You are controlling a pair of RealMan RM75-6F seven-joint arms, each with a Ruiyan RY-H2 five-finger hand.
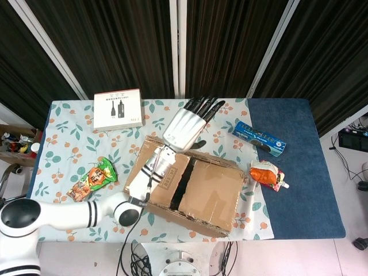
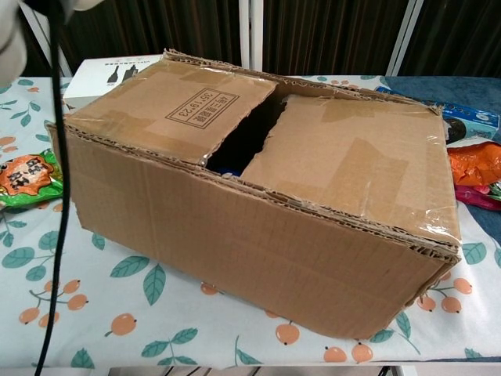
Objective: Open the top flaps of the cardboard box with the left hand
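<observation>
The brown corrugated cardboard box (image 1: 187, 192) rests on the floral-clothed counter (image 1: 69, 121), set at an angle; its two inner top flaps (image 2: 266, 137) lie nearly flat with a dark gap between them, so that gap appears the likeliest entry for lifting. The left hand (image 1: 187, 123) hovers above the box's far edge, palm down, fingers extended and apart, grasping nothing; the forearm slopes down across the left flap. The right hand is not visible.

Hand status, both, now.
Left hand: open, fingers extended above the far edge of the cardboard box, holding nothing.
Right hand: not in view in either camera.
</observation>
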